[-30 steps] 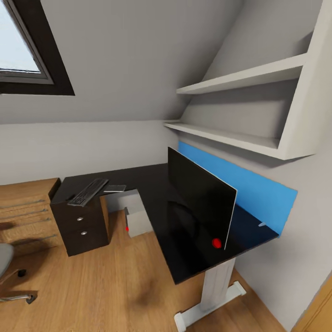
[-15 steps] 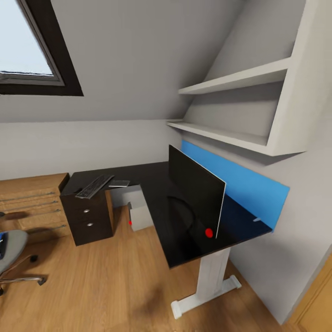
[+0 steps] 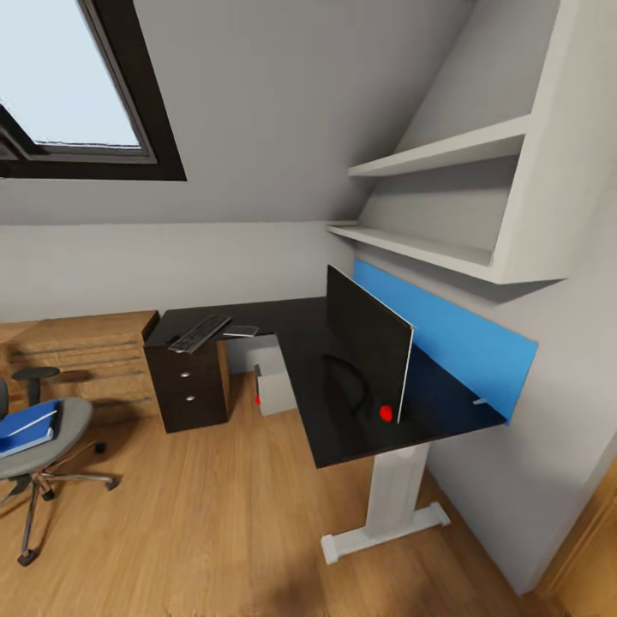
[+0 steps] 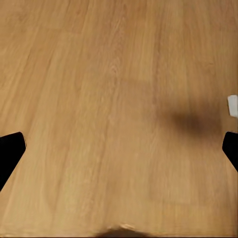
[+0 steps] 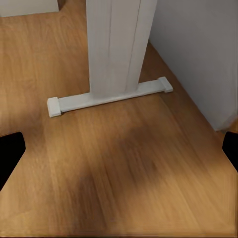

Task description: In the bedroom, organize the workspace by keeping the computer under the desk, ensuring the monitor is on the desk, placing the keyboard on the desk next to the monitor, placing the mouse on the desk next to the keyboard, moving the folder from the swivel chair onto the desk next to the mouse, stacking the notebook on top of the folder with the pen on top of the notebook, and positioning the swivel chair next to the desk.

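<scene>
A: Desk (image 3: 300,377) first: black, L-shaped, set in the corner under the sloped ceiling, with its blue back panel (image 3: 446,338) along the right-hand wall and its white leg (image 3: 390,497) on the wooden floor (image 3: 197,523). What stands on it?

B: The monitor (image 3: 368,347), upright on the long wing just in front of the blue panel, a red dot at its lower near corner. The keyboard (image 3: 199,332) lies on the short wing above the black drawer unit (image 3: 190,390), and a thin grey notebook (image 3: 242,331) lies just beside it.

A: And the computer?

B: The light grey tower (image 3: 274,390) sits on the floor under the desk, between the drawer unit and the long wing.

A: The chair?

B: The swivel chair (image 3: 38,446) is at the left edge of the head view, well apart from the desk, with the blue folder (image 3: 27,426) lying on its seat. A light wooden drawer chest (image 3: 81,360) stands behind it.

A: The grippers?

B: The left gripper (image 4: 119,148) is spread wide, dark fingertips (image 4: 10,151) at both edges of its wrist view over bare floor. The right gripper (image 5: 119,148) is spread the same way, empty, above the floor near the desk leg's foot bar (image 5: 109,97).
</scene>
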Tool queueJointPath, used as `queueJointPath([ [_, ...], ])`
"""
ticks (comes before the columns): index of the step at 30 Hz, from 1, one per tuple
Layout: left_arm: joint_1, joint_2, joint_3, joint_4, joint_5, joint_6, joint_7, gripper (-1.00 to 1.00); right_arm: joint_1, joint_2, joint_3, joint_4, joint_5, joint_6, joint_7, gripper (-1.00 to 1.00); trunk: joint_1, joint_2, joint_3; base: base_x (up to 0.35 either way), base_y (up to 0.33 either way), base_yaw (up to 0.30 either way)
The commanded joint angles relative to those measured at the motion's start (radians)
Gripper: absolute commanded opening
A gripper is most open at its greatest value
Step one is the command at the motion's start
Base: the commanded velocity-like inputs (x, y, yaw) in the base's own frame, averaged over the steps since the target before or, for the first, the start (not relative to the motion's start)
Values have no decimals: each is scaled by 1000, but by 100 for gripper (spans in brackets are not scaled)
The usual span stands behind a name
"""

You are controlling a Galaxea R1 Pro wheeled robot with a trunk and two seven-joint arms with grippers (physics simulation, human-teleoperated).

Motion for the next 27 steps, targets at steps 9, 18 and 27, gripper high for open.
queueJointPath([
  [9,-1,-1,7,1,4,1,-10,100,-1,0,5,2,-3,-3,-2,100,0,-1,-2,-274,-179,132],
  [18,-1,0,7,1,4,5,-9,100,-1,0,6,2,-3,-3,-1,100,0,-1,-2,-247,-173,56],
  [27,-1,-1,7,1,4,5,-9,100,-1,0,6,2,-3,-3,0,100,0,-1,-2,-149,-105,4],
])
